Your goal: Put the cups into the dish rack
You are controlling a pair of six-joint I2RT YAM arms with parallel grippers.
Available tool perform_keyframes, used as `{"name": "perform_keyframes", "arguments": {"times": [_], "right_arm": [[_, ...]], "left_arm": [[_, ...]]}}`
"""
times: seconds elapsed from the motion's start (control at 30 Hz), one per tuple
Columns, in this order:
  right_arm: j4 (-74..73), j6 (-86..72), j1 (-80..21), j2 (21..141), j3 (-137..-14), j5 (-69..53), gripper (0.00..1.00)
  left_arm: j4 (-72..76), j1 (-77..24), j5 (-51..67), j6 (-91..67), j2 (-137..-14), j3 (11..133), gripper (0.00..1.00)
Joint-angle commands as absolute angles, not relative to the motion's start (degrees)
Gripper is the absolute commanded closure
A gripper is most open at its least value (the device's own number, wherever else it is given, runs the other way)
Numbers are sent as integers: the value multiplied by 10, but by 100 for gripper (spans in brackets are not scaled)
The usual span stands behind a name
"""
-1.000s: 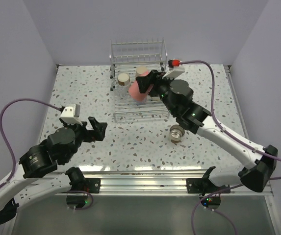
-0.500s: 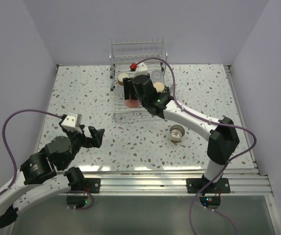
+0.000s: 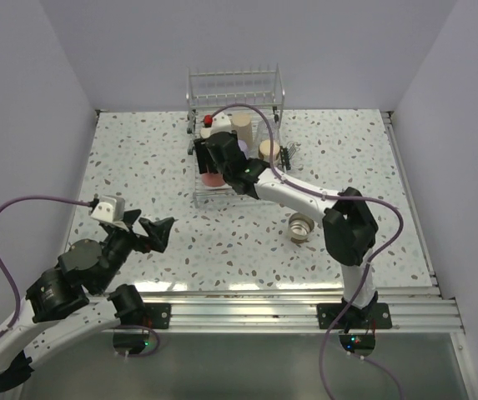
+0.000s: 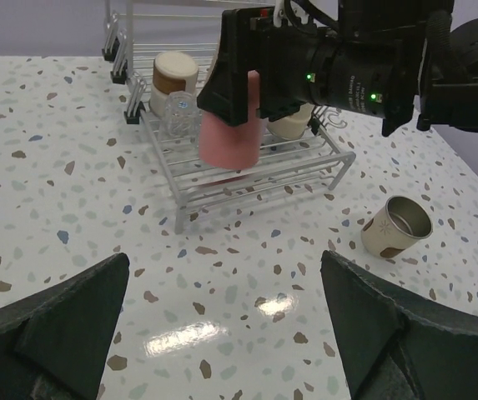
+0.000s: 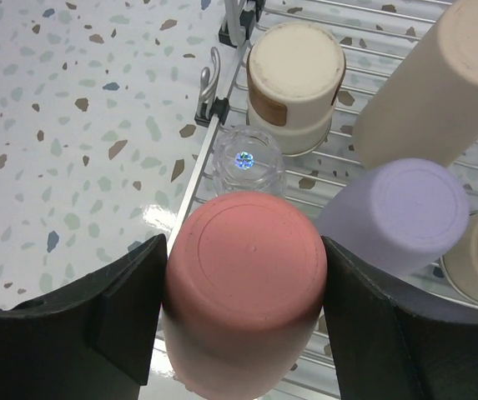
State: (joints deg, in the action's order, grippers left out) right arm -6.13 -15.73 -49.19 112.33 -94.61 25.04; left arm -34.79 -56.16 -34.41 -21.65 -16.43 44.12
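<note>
Over the front-left corner of the dish rack (image 4: 264,175), our right gripper (image 5: 243,308) clamps the coral-pink cup (image 5: 245,258) base-up, long axis near vertical. The rack lies straight below its mouth, so the move is down. Our left gripper (image 4: 226,325) gapes with nothing in it, well apart.

Speckled table (image 3: 138,167) bears dish rack (image 3: 235,83) (far side), one cup (image 3: 300,227).

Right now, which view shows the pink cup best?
Right wrist: the pink cup is large and central, base up, in the right gripper. Left wrist shows its side, partly hidden; top view, only a sliver.
</note>
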Motion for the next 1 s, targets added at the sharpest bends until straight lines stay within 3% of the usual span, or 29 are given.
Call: {"name": "perform_keyframes", "arguments": {"times": [0.0, 0.57, 0.97], "right_arm": [[-19, -143, -499, 1141, -982, 265, 100], [106, -104, -526, 1200, -950, 359, 100], [97, -105, -526, 1221, -954, 402, 100]], "left_arm": [[-321, -561, -334, -200, -169, 435, 0], [-315, -561, -321, -192, -163, 432, 0], [-315, -560, -319, -191, -163, 432, 0]]}}
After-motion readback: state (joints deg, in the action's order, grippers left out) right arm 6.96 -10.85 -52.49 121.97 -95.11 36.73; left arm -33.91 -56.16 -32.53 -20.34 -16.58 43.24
